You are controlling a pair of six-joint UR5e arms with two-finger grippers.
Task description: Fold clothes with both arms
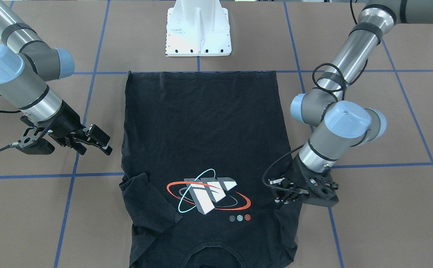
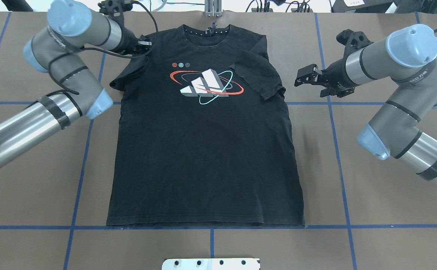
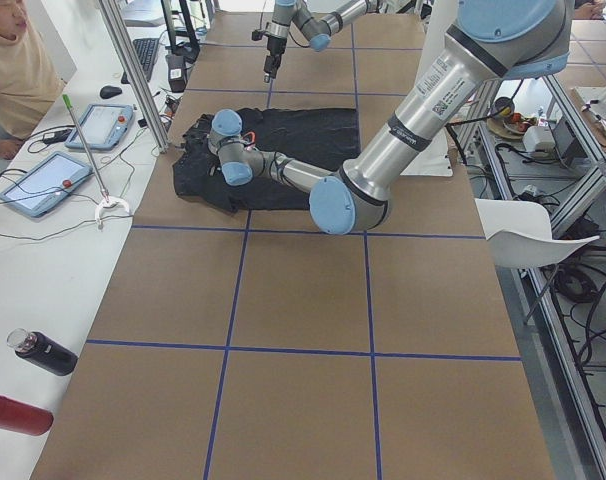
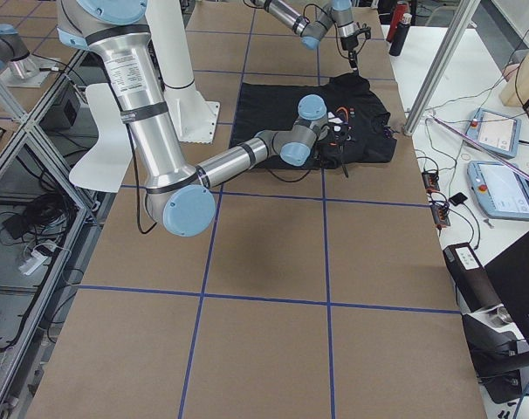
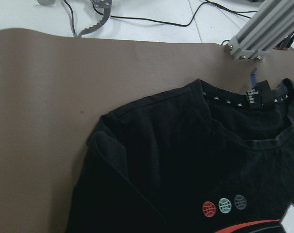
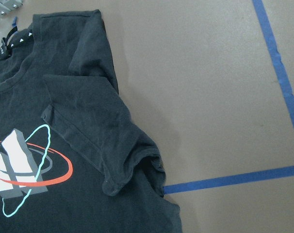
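The right gripper's (image 1: 96, 149) jaws stand apart, holding nothing, off the shirt's edge on the robot's right. Of the left gripper (image 1: 281, 197) I cannot tell, since its fingertips hang above the shirt's shoulder on the robot's left and black runs into black there.

The tabletop (image 2: 27, 195) is a wide brown sheet crossed by blue tape lines (image 2: 333, 123). Along the operators' edge runs a white bench (image 3: 23, 260) with cables, two tablets (image 3: 43, 180) and, further down, a black bottle (image 3: 43, 352) and a red one (image 3: 13, 412). A person (image 3: 18, 70) sits at that bench, half cut off by the frame.

Both arms reach in from the sides: the left arm (image 2: 34, 120) and the right arm (image 2: 402, 108), each bent at a blue-capped elbow.

The black T-shirt (image 2: 203, 157) lies flat, logo (image 2: 206, 84) up, in the middle of the tabletop. Its hem is toward the white pedestal base (image 1: 198, 29) and its collar at the operators' edge. The sleeve (image 2: 258, 75) on the robot's right is folded in over the chest, just beside the logo.

Neither wrist camera shows its own fingers — only cloth and table.
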